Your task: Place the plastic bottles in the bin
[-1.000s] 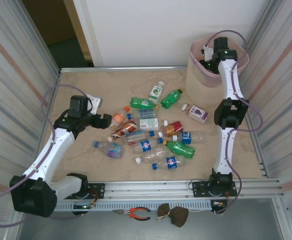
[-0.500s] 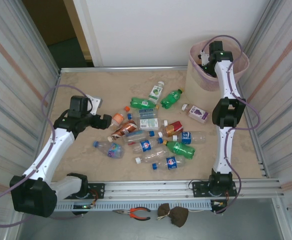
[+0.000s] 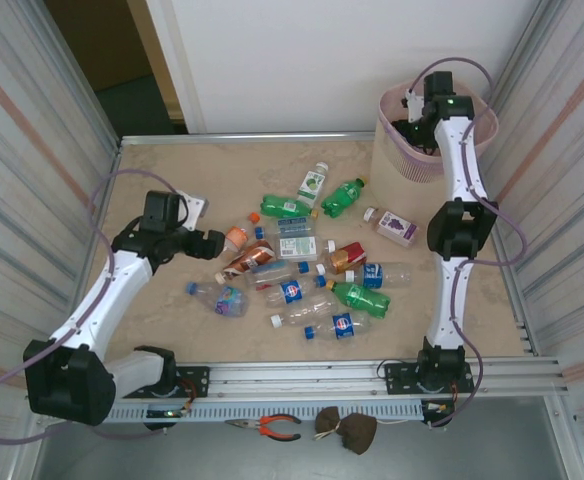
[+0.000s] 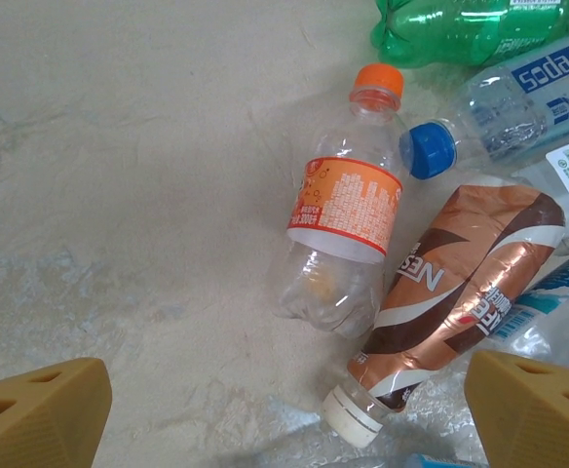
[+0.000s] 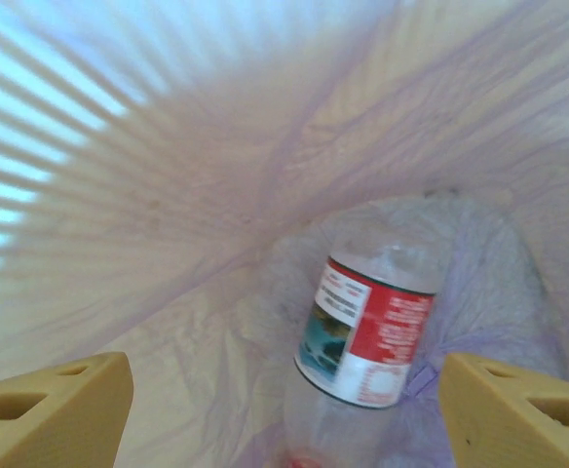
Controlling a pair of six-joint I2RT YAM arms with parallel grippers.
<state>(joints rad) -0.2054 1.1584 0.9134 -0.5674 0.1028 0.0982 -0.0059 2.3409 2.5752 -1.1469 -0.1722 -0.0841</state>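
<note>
Right end effector open inside the bin, left end effector open above the plastic bottles on the bench.

In the right wrist view, a clear bottle with a red label is in the pink bag liner, below the wide-apart fingers and touching neither of them. The other bottles lie in a loose group at the middle of the bench, reaching close to the bin. The left fingers are wide apart and hold nothing; just ahead of them lie an orange-cap bottle and, touching it, a crushed brown-label bottle.
</note>
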